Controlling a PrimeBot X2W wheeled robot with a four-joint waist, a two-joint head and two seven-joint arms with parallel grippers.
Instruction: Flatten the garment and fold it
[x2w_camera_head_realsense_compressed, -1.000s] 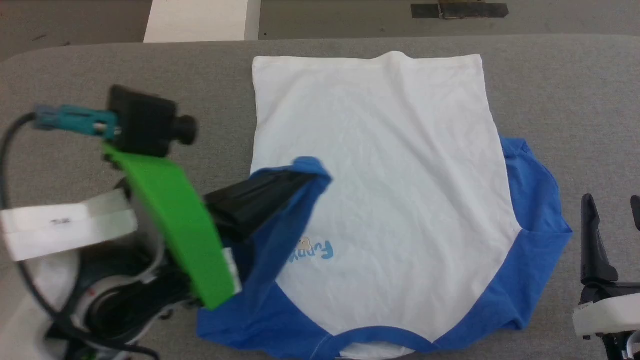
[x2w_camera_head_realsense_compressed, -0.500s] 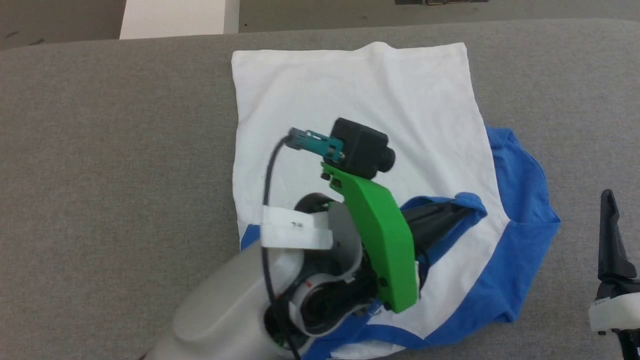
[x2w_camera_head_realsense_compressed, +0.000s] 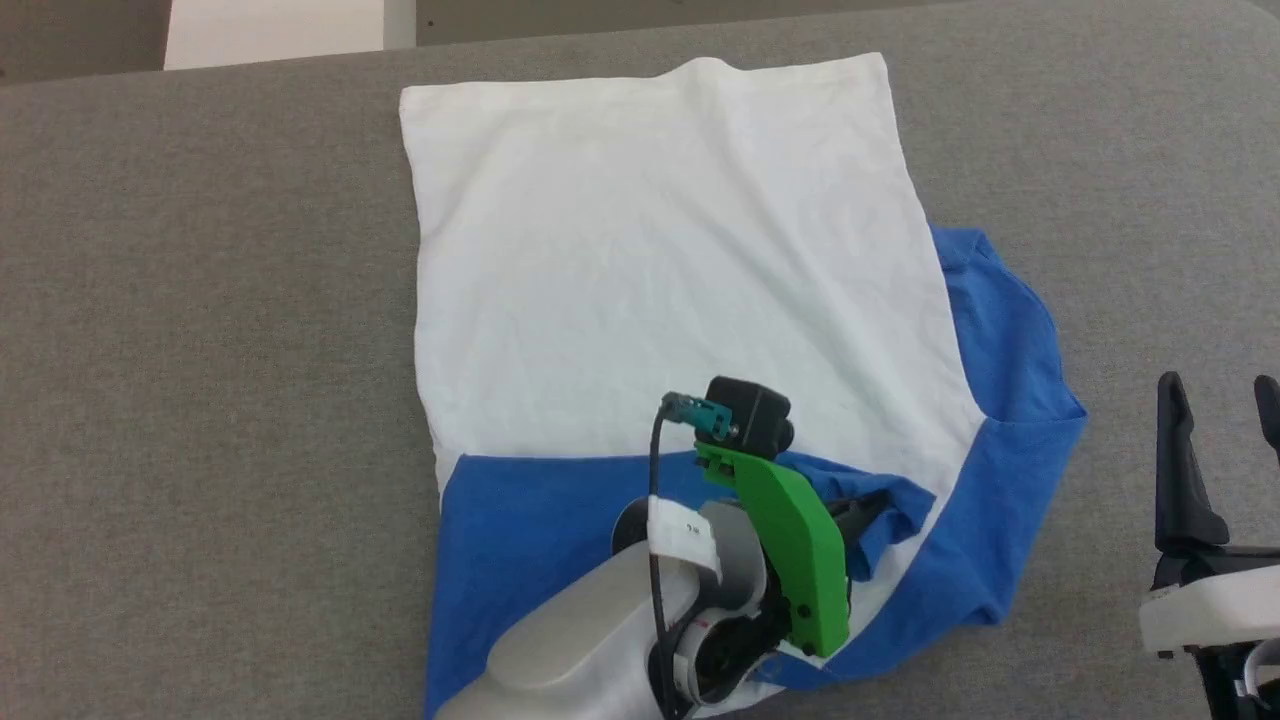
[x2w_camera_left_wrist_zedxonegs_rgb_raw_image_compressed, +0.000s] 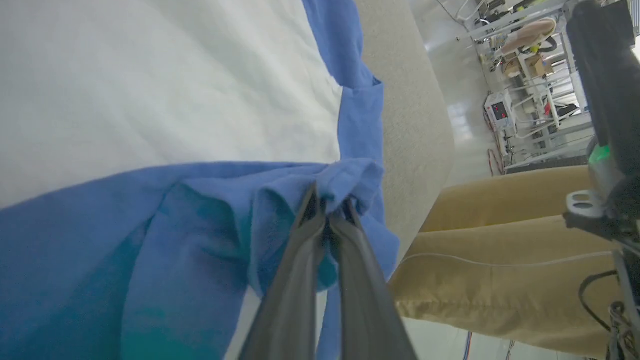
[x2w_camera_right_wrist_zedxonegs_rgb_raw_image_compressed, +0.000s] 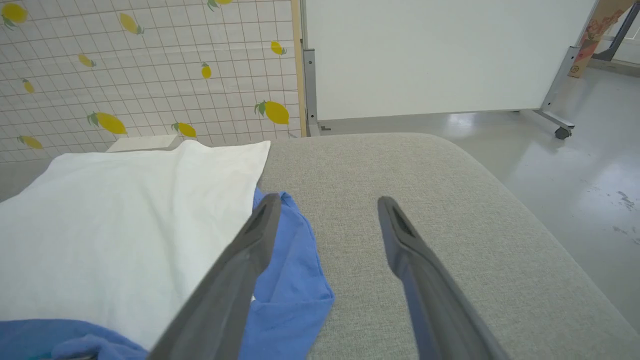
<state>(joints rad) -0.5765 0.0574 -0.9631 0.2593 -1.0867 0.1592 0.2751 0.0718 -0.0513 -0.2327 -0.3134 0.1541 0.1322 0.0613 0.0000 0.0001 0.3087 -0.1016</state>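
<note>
So compared with a second back, the left gripper (x2w_camera_left_wrist_zedxonegs_rgb_raw_image_compressed: 328, 206) has hauled the left sleeve (x2w_camera_head_realsense_compressed: 540, 500) from the left edge of the T-shirt (x2w_camera_head_realsense_compressed: 650, 260) across to the right. That sleeve now lies as a blue band over the near part of the white body. The little blue print that was readable back then is covered by it now. The head camera also swung, so the shirt sitting further left in the frame is just that and not the shirt sliding. The left jaws are pinched tight on a bunched bit of the blue sleeve fabric. The right gripper (x2w_camera_head_realsense_compressed: 1220, 395) is spread wide with nothing in it, at the near right beside the right sleeve (x2w_camera_head_realsense_compressed: 1010, 400) and off the cloth. For writing, there's a white tag (x2w_camera_head_realsense_compressed: 685, 530) on the left wrist with a dark mark, too small to read. Count: one T-shirt lying mid-table (x2w_camera_head_realsense_compressed: 200, 400) with its hem at the far end, two blue sleeves, two grippers, one white box (x2w_camera_head_realsense_compressed: 270, 30) past the far left edge.
</note>
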